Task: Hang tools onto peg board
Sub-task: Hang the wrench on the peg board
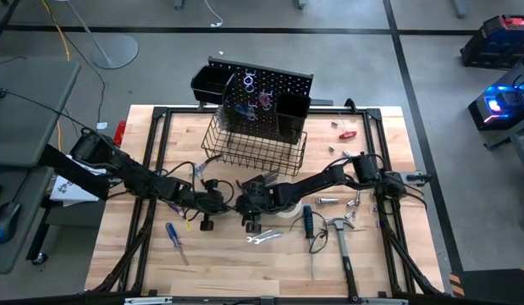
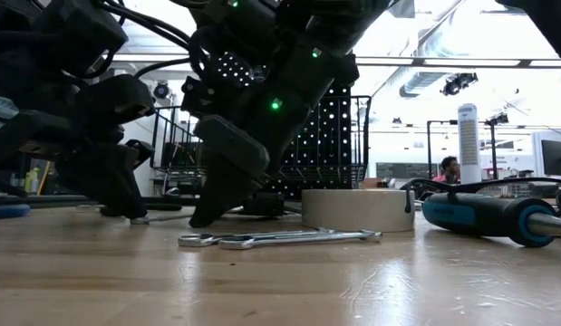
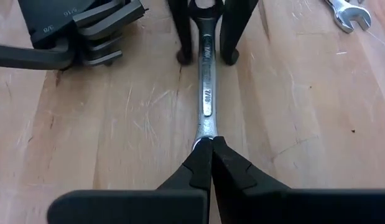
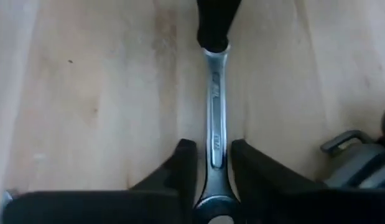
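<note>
A silver wrench [image 3: 206, 87] lies flat on the wooden table [image 1: 245, 271] in front of the peg board [image 1: 266, 93]. The board stands upright at the far edge and carries two black bins and a wire basket [image 1: 253, 146]. My left gripper [image 3: 204, 142] is shut, with its tips on the wrench's end nearest it. My right gripper [image 4: 211, 146] comes from the other side and stands open. Its two fingers [image 3: 183, 53] are down at the table on either side of the wrench's far part, with a narrow gap on each side. My left gripper has its shut fingertips on the wrench's end [image 3: 204, 134], slanting down from the table's left. The tips themselves hide that end, so whether they pinch it or only press on it cannot be told. The wrench lies flat on the table, in line with the fingers.
Two more wrenches [image 1: 263, 238] lie near the front, beside a tape roll [image 1: 284, 212], a blue-handled screwdriver [image 1: 306, 222] and a hammer [image 1: 342, 241]. A hex-key set [image 3: 74, 31] sits close to the left gripper. Another blue screwdriver [image 1: 175, 241] lies at the left.
</note>
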Tool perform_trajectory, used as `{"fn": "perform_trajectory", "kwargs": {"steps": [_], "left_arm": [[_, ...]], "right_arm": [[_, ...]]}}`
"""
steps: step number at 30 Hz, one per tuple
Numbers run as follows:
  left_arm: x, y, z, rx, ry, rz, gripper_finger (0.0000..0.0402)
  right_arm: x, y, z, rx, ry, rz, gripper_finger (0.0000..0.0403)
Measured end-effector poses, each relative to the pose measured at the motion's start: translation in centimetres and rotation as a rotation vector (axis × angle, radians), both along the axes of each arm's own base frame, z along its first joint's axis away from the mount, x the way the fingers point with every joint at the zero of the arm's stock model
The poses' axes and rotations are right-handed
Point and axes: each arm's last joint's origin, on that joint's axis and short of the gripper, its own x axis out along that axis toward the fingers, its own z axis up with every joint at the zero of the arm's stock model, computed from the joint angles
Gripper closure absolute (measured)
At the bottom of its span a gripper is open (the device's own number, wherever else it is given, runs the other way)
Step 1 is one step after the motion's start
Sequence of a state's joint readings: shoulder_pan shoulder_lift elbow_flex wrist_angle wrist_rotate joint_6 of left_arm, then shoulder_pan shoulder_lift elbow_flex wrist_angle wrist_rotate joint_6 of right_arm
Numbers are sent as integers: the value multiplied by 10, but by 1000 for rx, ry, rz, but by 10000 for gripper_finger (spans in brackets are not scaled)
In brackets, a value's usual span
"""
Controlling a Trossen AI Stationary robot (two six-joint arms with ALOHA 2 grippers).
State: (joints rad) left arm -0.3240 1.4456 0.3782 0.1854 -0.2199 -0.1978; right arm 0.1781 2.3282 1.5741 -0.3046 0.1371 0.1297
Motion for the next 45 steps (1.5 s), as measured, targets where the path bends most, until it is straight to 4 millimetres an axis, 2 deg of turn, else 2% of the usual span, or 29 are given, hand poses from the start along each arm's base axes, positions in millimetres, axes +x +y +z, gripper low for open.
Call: {"fn": "perform_trajectory", "kwargs": {"steps": [3,7,12,15,19,24,30,36,41,45], "left_arm": [[1,-2,1,-4,-21,-10,401],[5,-5,9,-13,-62,-19,401],[13,-7,56,-30,-195,5,401],[7,-4,97,-24,-292,37,401],[-13,2,140,-19,-390,110,401],[-41,8,166,-83,-443,208,401],[-61,12,187,-195,-589,272,401],[-84,22,238,-246,-859,298,401],[-109,34,287,-213,-1114,266,401],[-125,42,308,-156,-1233,261,401]], "right_arm": [[-1,7,-4,13,1,-38,378],[-3,15,-2,39,-1,-74,385],[-11,19,12,83,29,-113,387],[-16,19,27,97,46,-137,388],[-25,17,49,87,52,-157,402],[-28,14,95,124,-76,-214,401],[-31,11,136,193,-238,-277,401],[-15,-9,163,288,-487,-328,401],[-4,-43,180,291,-705,-479,401],[1,-72,190,287,-819,-529,401]]}}
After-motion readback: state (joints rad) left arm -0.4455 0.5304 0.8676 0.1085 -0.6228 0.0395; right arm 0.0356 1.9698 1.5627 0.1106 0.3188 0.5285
